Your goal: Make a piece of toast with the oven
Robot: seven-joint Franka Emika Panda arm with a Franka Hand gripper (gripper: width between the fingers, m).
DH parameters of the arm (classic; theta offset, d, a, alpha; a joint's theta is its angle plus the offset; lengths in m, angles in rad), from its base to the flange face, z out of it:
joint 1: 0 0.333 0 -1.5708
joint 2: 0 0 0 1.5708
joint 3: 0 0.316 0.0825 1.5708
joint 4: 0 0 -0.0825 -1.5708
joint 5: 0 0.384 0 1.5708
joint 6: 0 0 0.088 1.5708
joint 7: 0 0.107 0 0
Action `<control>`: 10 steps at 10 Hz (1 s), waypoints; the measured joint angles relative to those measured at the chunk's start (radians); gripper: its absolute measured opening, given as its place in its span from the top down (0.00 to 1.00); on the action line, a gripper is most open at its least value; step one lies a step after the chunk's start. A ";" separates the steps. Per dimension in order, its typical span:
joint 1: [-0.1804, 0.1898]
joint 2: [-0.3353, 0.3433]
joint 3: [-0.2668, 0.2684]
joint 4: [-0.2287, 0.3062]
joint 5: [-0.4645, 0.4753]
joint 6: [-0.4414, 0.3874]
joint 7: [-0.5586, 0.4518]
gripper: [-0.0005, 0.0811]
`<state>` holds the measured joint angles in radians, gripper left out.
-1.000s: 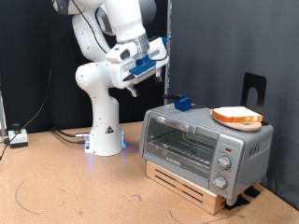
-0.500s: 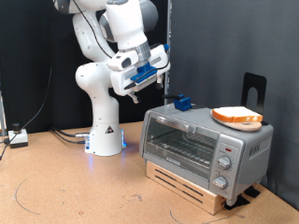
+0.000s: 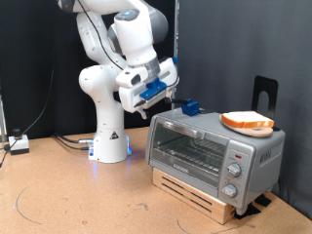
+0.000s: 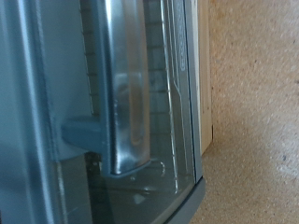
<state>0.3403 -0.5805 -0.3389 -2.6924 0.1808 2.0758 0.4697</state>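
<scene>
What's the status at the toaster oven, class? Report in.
Gripper above the oven's upper corner at the exterior view's left, holding nothing visible. Oven door shut, handle close in wrist view. Toast on plate atop oven. Nothing in the way.

Oven (image 3: 214, 154) door shut, blocks rack; open floor before it

No text, label or number is legible anywhere in either view.
</scene>
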 joint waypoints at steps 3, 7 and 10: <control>0.006 0.087 0.037 -0.020 0.003 0.079 0.006 0.01; 0.008 0.136 0.060 -0.034 0.007 0.118 0.011 0.01; -0.038 0.141 0.060 -0.025 -0.054 0.123 0.069 0.01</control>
<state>0.3026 -0.4398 -0.2789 -2.7175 0.1263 2.1983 0.5390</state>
